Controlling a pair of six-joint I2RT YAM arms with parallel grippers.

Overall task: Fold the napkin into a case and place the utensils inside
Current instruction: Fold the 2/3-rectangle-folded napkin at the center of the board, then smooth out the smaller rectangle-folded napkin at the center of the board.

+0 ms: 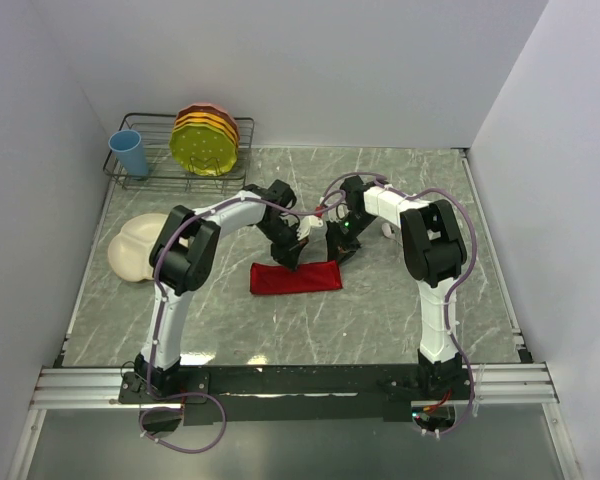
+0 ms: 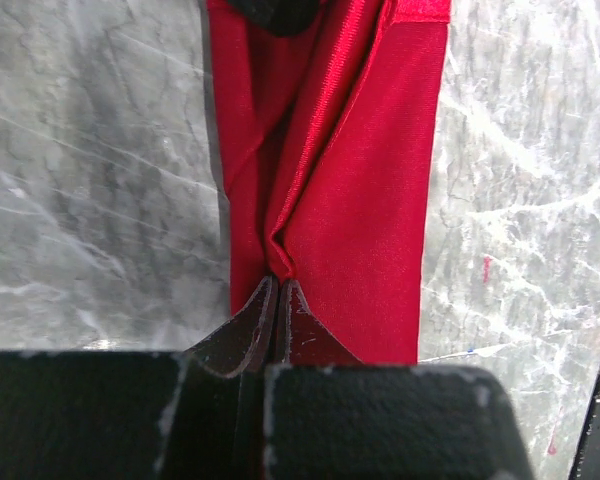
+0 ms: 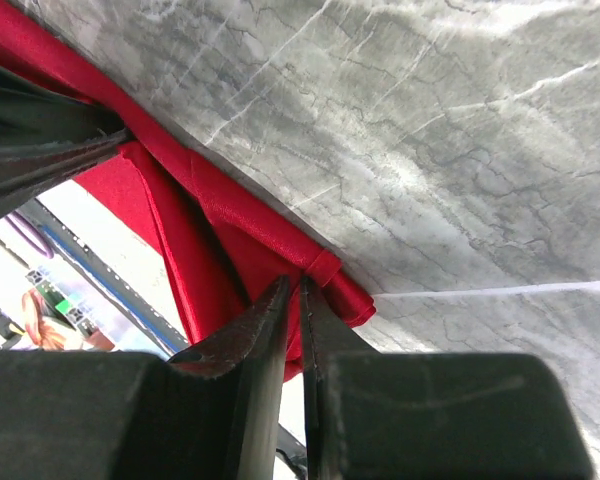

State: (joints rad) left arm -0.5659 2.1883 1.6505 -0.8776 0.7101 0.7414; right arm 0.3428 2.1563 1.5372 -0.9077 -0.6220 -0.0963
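Both my grippers are down on the napkin (image 1: pixel 296 278). It lies as a narrow red strip, folded lengthwise, mid-table (image 1: pixel 400 320), just in front of the 2 wrists.

My L gripper (image 2: pixel 278 285) is clenched. The fingers are pressed together w/ a pinch of red satin caught at the tips, and creases fan away from that spot. In the L wrist view the strip runs straight away from my tips to a dark shape at the top edge, prob. my other gripper.

My R gripper (image 3: pixel 292 290) is clenched too, tips nipping the rolled hem at a corner of the cloth. Only a hairline gap shows between the fingers. In the R wrist view the hem runs diagonally up-left from my tips, and a 2nd dark finger pair at the left edge bites the same cloth further along.

From above, the L arm reaches in from the left and the R arm from the right, w/ the wrists close together over the strip's far edge. L is nearer the strip's middle, R at its right end. The strip's left end lies flat, free of both grippers.

A cream plate (image 1: pixel 130 250) sits on the left side, well apart from the napkin. A wire rack (image 1: pixel 170 183) in the far-left corner holds a blue cup (image 1: pixel 130 152) and yellow & orange plates (image 1: pixel 208 140) standing on edge.
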